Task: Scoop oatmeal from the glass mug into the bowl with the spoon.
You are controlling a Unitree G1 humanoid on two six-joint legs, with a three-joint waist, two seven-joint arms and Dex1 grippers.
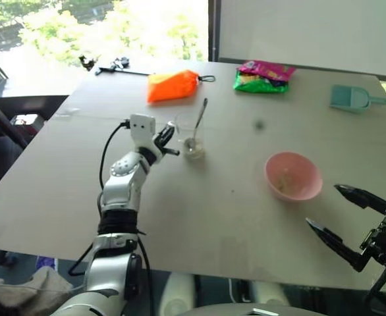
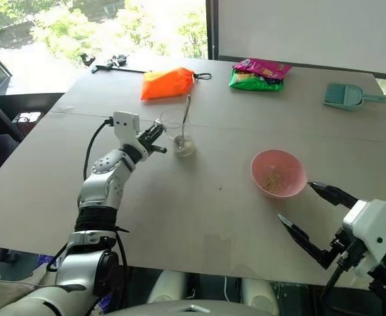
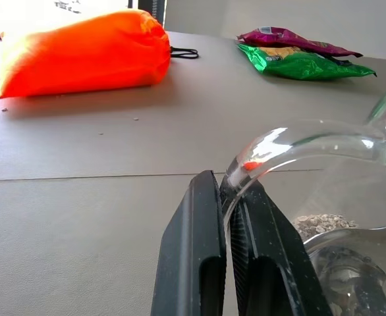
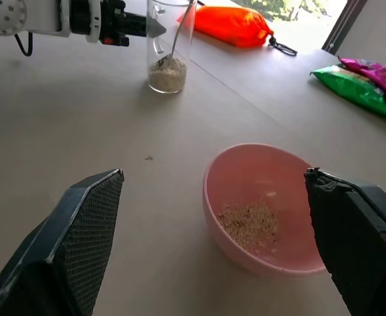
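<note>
Spoon stands in the mug, its handle free, the left tool shut at the mug's handle; the spread right tool, at the bowl's five o'clock, should regrasp it to scoop.

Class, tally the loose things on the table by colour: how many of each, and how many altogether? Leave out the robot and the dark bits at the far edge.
Orange: 1, the orange pouch
Green and magenta: 1 each, the snack packets
Teal: 1, the plastic scoop
Pink: 1, the bowl
Clear: 1, the glass mug
Silver: 1, the spoon
Total: 7
</note>
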